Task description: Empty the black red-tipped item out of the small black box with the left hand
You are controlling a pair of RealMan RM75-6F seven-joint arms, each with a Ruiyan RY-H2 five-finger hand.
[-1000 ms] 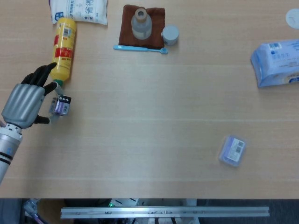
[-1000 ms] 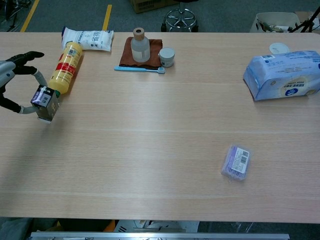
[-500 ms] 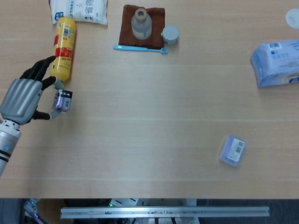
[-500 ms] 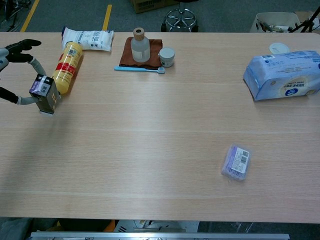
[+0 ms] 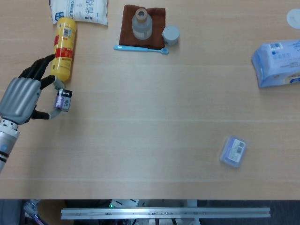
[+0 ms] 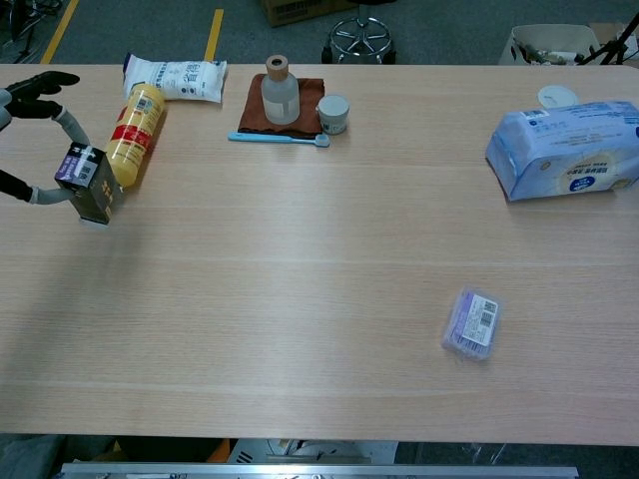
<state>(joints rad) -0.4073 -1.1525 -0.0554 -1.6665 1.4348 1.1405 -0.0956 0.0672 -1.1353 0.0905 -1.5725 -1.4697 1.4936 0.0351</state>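
At the table's left side, my left hand (image 5: 21,99) pinches a small black box (image 5: 63,100) with a purple and white label between thumb and a finger. In the chest view the box (image 6: 91,185) stands roughly upright, its lower edge above the table surface, and only the fingers (image 6: 40,82) of my left hand show at the frame's left edge. The black red-tipped item is hidden; I cannot see inside the box. My right hand shows in neither view.
A yellow bottle (image 5: 64,48) lies just behind the box, a white bag (image 5: 79,9) beyond it. At the back middle are a brown cloth (image 5: 142,25) with a clear bottle (image 5: 141,23), a small grey cup (image 5: 170,35) and a blue toothbrush (image 5: 140,48). A tissue pack (image 5: 278,62) and a purple packet (image 5: 233,151) lie on the right.
My left hand has drawn slightly back and left with the box, turning it from tilted to nearly upright.
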